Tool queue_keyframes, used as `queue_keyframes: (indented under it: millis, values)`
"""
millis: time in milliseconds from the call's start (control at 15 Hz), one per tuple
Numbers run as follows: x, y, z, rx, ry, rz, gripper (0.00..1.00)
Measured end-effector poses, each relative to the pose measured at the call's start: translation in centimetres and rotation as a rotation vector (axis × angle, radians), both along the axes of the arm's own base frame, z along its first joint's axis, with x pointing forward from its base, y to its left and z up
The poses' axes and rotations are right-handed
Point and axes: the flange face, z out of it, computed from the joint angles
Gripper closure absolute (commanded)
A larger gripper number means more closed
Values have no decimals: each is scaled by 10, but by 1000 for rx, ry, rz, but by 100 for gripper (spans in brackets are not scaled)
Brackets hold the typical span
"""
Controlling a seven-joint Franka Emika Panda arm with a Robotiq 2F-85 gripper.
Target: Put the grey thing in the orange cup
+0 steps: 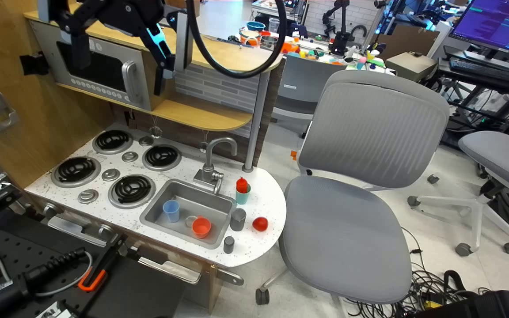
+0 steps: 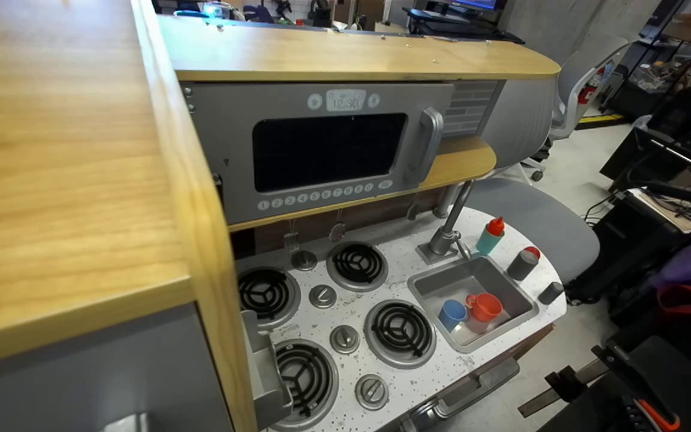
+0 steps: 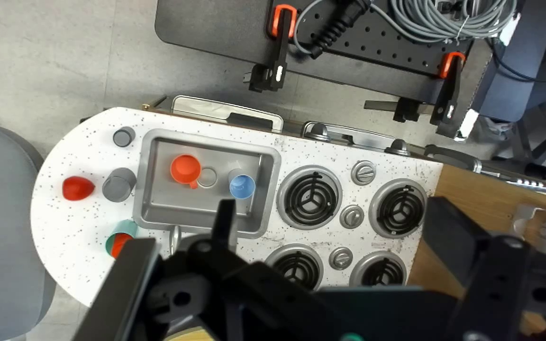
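Note:
The grey thing, a small dark-grey stubby cylinder, stands upright on the white counter beyond the sink's short end. It shows in both exterior views [image 1: 229, 244] [image 2: 551, 293] and in the wrist view [image 3: 123, 137]. The orange cup, small with a handle, sits in the sink, in both exterior views [image 1: 201, 227] [image 2: 485, 307] and in the wrist view [image 3: 186, 169]. My gripper [image 1: 120, 73] is wide open and empty, high above the stove side, well apart from both; it also shows in the wrist view [image 3: 331, 202] and is out of view in an exterior view.
The grey sink [image 1: 148, 216] also holds a blue cup [image 1: 171, 210]. A faucet [image 1: 209, 159] rises behind it. A larger grey cylinder [image 1: 238, 219], a red piece [image 1: 260, 224] and a teal cup [image 1: 242, 195] with a red bottle stand beside it. A shelf with a toy microwave [image 2: 327, 144] overhangs the burners.

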Motion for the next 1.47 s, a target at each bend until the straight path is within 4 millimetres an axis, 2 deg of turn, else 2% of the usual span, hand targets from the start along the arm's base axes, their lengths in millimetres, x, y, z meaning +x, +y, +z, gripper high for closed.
queue_keyframes:
  millis: [533,1000,1133,1467]
  values:
    - [0,0,1,-12,2,-2,0]
    - [-1,-10,-2,-81,12,-54,0]
    - [7,-21,-23,-112,-10,-67,0]
    - [27,-50,-103,-168,21,-101,0]
